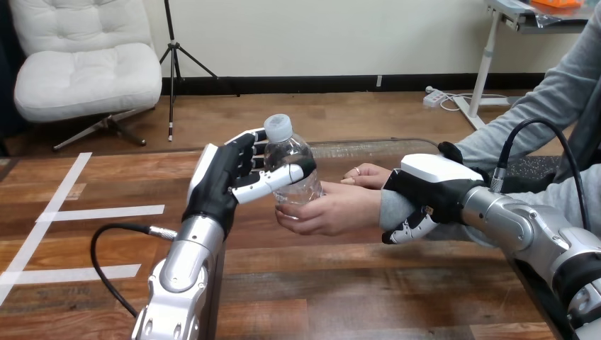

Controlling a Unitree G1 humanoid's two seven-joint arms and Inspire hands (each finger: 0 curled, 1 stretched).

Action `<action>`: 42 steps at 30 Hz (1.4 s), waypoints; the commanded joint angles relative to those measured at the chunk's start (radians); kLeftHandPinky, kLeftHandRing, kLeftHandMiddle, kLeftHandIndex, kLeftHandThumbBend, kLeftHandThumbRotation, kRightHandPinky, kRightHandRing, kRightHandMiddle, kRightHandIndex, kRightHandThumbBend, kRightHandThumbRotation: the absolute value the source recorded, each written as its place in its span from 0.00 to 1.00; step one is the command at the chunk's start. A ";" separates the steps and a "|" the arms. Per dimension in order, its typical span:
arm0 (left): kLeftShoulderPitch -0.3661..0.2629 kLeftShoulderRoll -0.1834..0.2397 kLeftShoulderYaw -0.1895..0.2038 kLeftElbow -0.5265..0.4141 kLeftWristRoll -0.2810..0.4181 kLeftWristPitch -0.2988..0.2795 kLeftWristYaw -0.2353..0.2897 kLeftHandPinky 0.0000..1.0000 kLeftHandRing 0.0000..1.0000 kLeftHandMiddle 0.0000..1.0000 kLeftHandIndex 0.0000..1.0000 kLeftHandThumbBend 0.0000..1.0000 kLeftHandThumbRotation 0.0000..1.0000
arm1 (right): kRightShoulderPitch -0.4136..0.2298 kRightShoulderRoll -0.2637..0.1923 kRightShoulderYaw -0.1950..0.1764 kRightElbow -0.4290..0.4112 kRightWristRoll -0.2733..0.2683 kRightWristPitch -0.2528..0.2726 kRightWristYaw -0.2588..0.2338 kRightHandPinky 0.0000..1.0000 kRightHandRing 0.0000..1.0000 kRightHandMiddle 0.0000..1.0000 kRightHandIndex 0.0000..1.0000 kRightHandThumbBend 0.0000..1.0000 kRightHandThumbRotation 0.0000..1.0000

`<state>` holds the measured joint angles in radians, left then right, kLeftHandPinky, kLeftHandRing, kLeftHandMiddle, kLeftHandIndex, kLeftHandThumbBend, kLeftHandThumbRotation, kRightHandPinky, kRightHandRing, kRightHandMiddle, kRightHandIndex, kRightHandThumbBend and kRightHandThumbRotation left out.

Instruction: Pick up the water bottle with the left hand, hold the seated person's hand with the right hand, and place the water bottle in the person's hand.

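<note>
**Clear plastic water bottle [290,166] with a white cap, held by robot and person together**

The bottle stands roughly upright above the middle of the brown wooden table [354,290], clear of its surface. The robot's left hand [227,177] grips it from the view's left: the fingers curl behind the bottle's upper body and the thumb wraps across its front, just under the shoulder. The person's hand [333,209] reaches in from the right and cups the bottle's lower part, its fingers closed under and around the base. The robot's right hand [432,188] lies over the grey-sleeved wrist [390,209] of that same hand, fingers curled down and around it from above. The person's other hand [368,175] rests on the table just behind, touching neither bottle nor robot.
</note>
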<state>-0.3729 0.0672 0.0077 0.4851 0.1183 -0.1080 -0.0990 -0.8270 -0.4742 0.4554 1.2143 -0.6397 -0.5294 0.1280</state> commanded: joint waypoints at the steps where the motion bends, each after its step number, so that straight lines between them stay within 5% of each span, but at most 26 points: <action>1: -0.119 0.003 -0.003 -0.044 -0.029 -0.010 -0.015 0.95 0.93 0.94 0.95 1.00 0.83 | -0.212 0.018 -0.058 -0.091 0.045 -0.058 -0.065 0.17 0.21 0.28 0.30 0.50 0.04; 16: -0.097 0.013 0.005 -0.077 -0.032 -0.024 -0.027 1.00 0.99 0.99 0.98 1.00 0.99 | -0.209 0.021 -0.057 -0.092 0.045 -0.054 -0.064 0.17 0.21 0.28 0.30 0.50 0.05; 42: -0.073 0.019 0.037 -0.128 -0.103 -0.029 -0.030 1.00 1.00 1.00 1.00 1.00 1.00 | -0.199 0.019 -0.058 -0.083 0.047 -0.066 -0.076 0.17 0.22 0.28 0.30 0.52 0.03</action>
<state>-0.3725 0.0674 0.0200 0.4572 0.0429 -0.1081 -0.1311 -0.8270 -0.4784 0.4554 1.2143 -0.6397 -0.5295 0.1225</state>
